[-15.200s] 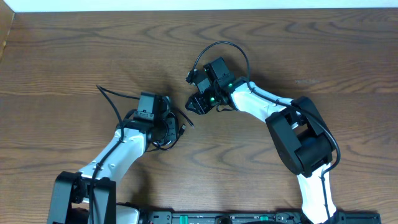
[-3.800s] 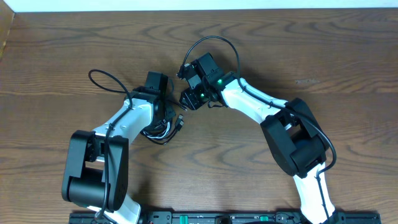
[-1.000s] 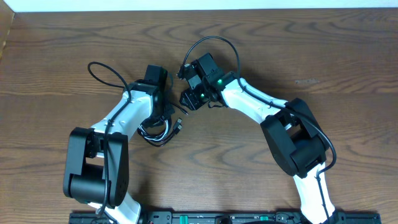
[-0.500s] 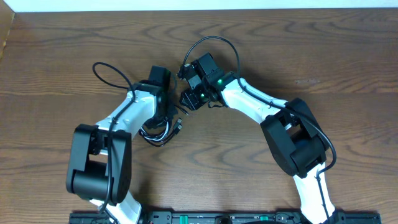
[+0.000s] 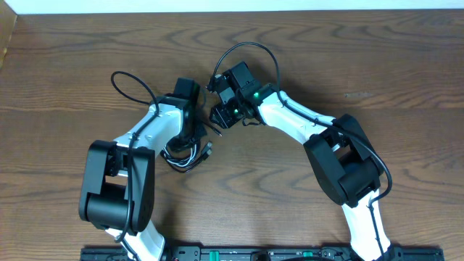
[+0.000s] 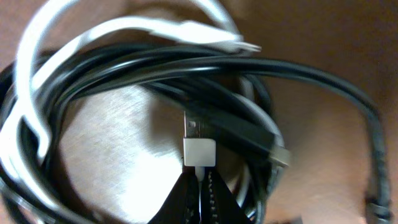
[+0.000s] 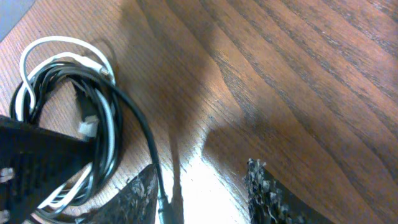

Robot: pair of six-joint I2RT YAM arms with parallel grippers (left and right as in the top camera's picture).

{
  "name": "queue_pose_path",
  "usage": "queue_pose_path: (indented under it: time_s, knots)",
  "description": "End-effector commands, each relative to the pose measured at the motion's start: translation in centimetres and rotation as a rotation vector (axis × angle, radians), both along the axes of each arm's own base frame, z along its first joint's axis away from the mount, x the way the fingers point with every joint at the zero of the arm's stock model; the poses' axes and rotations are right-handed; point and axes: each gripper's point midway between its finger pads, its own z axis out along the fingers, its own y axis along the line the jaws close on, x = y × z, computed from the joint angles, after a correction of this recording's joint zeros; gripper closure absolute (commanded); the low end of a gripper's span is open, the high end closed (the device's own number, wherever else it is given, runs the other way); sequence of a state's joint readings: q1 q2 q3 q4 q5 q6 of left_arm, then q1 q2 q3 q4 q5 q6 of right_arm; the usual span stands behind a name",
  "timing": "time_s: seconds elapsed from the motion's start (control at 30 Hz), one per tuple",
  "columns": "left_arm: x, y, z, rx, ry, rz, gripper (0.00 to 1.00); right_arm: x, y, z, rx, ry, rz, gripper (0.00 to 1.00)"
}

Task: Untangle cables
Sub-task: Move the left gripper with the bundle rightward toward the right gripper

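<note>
Hidden: from overhead, the left arm [image 5: 145, 134] covers part of the cable coil [image 5: 185, 154] and its own fingertips; the left wrist view is blurred.
Left gripper [image 6: 199, 183]: clamped on the white cable [image 6: 118, 28], just behind its white plug [image 6: 199, 152].
Right gripper [image 7: 202, 190]: jaws apart, gripping nothing; a black cable [image 7: 144, 132] runs beside one finger.
Coil: on the table [image 5: 362, 51] under the left wrist, white and black loops intertwined.
Change: the left jaws have drawn together in the last second; the coil and right arm [image 5: 304, 119] are unmoved.

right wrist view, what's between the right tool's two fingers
Mostly bare wooden table, but one black cable runs down just inside one finger of the open right tool; the right wrist view shows it.
</note>
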State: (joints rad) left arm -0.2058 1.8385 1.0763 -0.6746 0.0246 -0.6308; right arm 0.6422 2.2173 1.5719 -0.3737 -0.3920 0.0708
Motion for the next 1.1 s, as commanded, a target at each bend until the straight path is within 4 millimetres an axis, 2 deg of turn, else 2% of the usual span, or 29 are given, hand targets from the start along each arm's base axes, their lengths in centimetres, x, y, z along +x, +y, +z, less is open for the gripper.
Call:
queue_pose_path:
  time_s: [0.0, 0.17, 0.27, 0.47, 0.57, 0.73, 0.9, 1.07]
  knots:
    - [-0.4, 1.0, 1.0, 0.006, 0.013, -0.028, 0.93, 0.0, -0.1, -0.5, -0.005, 0.003, 0.006, 0.58]
    - [-0.2, -0.8, 3.6, -0.105, -0.047, -0.142, 0.93, 0.0, -0.1, -0.4, -0.003, 0.004, 0.003, 0.58]
    - [-0.6, -1.0, 4.2, -0.119, -0.046, -0.144, 0.93, 0.1, 0.0, -0.4, -0.001, 0.009, -0.003, 0.58]
    - [-2.4, -0.7, 4.1, -0.111, 0.025, -0.141, 0.93, -1.2, 1.5, 0.8, 0.112, 0.062, 0.071, 0.64]
    - [-3.2, -0.6, 4.0, -0.112, 0.06, -0.151, 0.94, -1.5, 1.9, 1.2, 0.144, 0.074, 0.09, 0.57]
    - [-5.0, -2.2, 3.6, -0.208, 0.114, -0.217, 0.93, -1.6, 2.0, 1.3, 0.149, 0.078, 0.094, 0.58]
    - [-6.9, -2.6, 2.6, -0.205, 0.164, -0.244, 0.93, -1.4, 1.8, 1.3, 0.151, 0.087, 0.077, 0.6]
    - [-7.6, -4.5, 2.7, -0.274, 0.17, -0.35, 0.92, -1.2, 1.6, 1.3, 0.151, 0.087, 0.073, 0.6]
